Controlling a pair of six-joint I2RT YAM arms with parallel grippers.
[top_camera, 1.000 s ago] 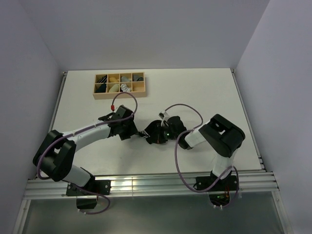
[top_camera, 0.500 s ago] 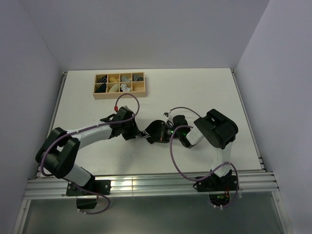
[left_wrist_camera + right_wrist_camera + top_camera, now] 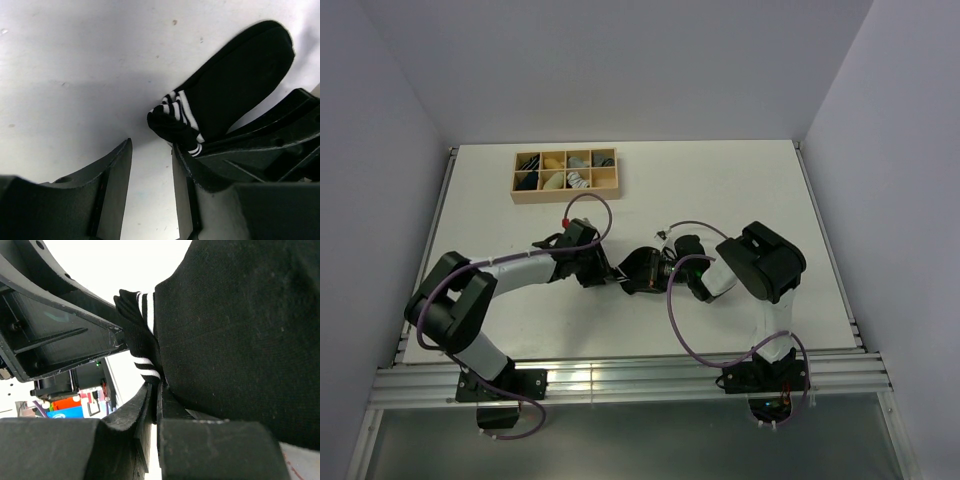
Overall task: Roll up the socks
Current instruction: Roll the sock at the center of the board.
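A black sock (image 3: 235, 85) with two white bands near its cuff lies on the white table between the two arms. My right gripper (image 3: 155, 390) is shut on the edge of this sock (image 3: 240, 330) just below the striped cuff (image 3: 142, 347). My left gripper (image 3: 151, 147) is open, with only bare table between its fingers. The bunched cuff (image 3: 172, 125) touches the tip of its right finger (image 3: 186, 165). In the top view the left gripper (image 3: 605, 272) and the right gripper (image 3: 628, 278) meet nose to nose at the table's middle.
A wooden compartment box (image 3: 565, 198) holding several sock rolls stands at the back left. Purple cables (image 3: 680, 330) loop off both arms. A metal rail (image 3: 620, 380) runs along the near edge. White walls close in the table on three sides.
My left gripper has slid right up against the sock's cuff and its jaws have narrowed. The right arm's elbow has swung left while its gripper keeps hold of the sock.
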